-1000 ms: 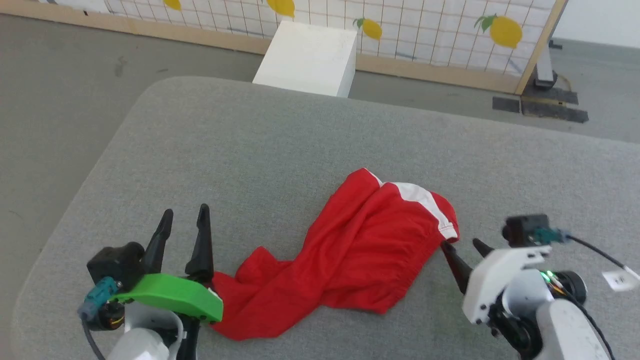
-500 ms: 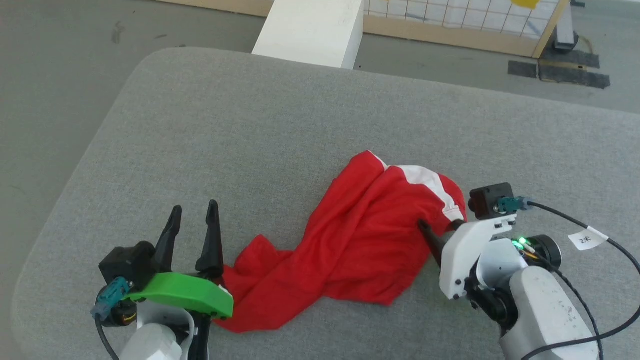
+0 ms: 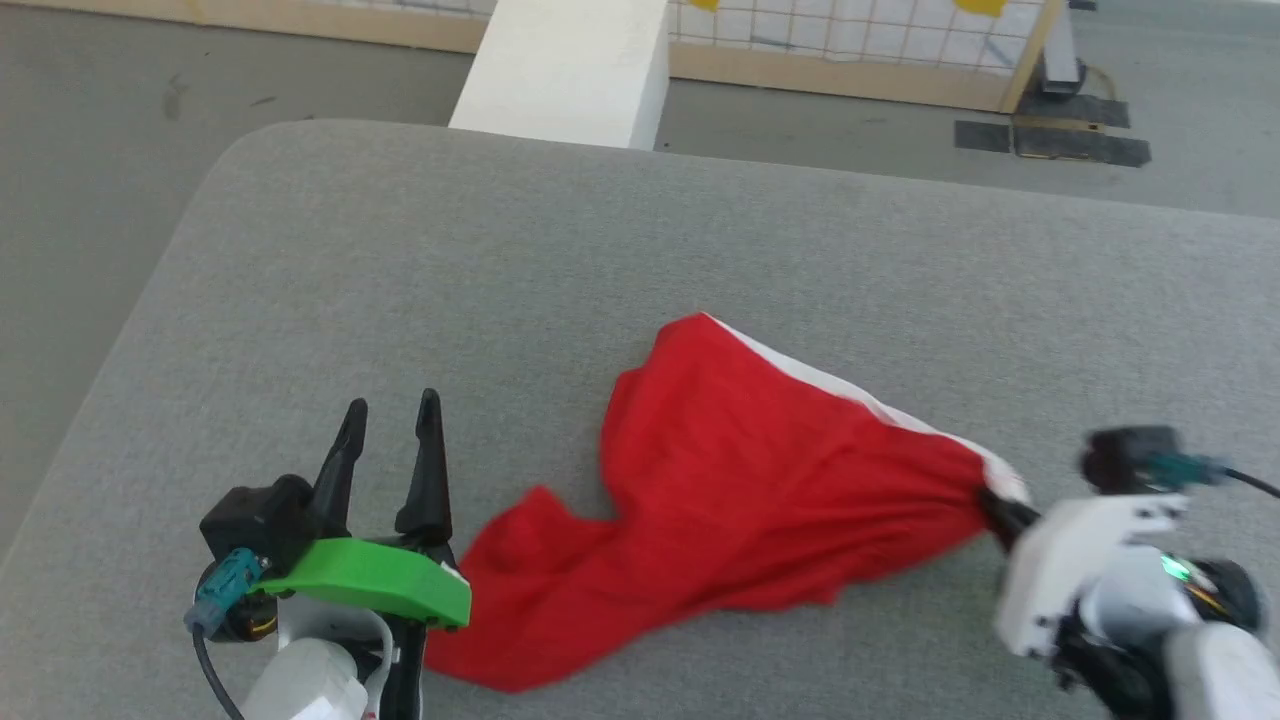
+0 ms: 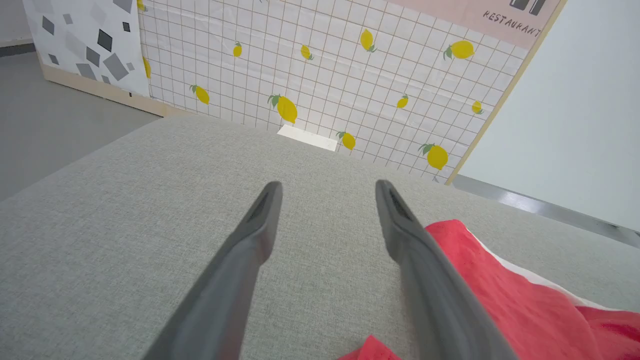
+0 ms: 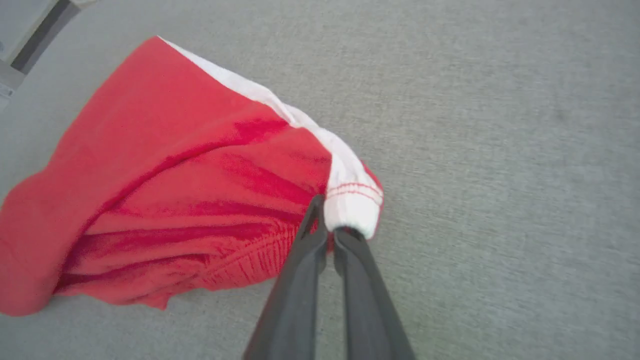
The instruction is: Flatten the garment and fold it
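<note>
On the grey padded surface (image 3: 500, 250), a bit right of the middle, the garment (image 3: 740, 500) is lying in a rumpled spread; bright red, with a white band (image 5: 345, 200) along its far edge that runs down to the right-hand corner. The right gripper (image 3: 992, 503) has that corner; its two dark fingers are pressed together on the cloth right where the white band ends, and the red fabric bunches into creases that fan out from the pinch; the head view is kinda blurry there, but the right wrist view shows it fine. The other end of the garment trails toward the near left and ends just beside the green cover (image 3: 370, 590) on the left wrist; can't tell if it actually touches. The left gripper (image 3: 390, 430) has its fingers spread with nothing between them, pointing away across the bare grey surface; the red cloth sits off to its right. Past the far edge there's a white box (image 3: 565, 60) and a lemon-print grid panel (image 4: 320, 75).
</note>
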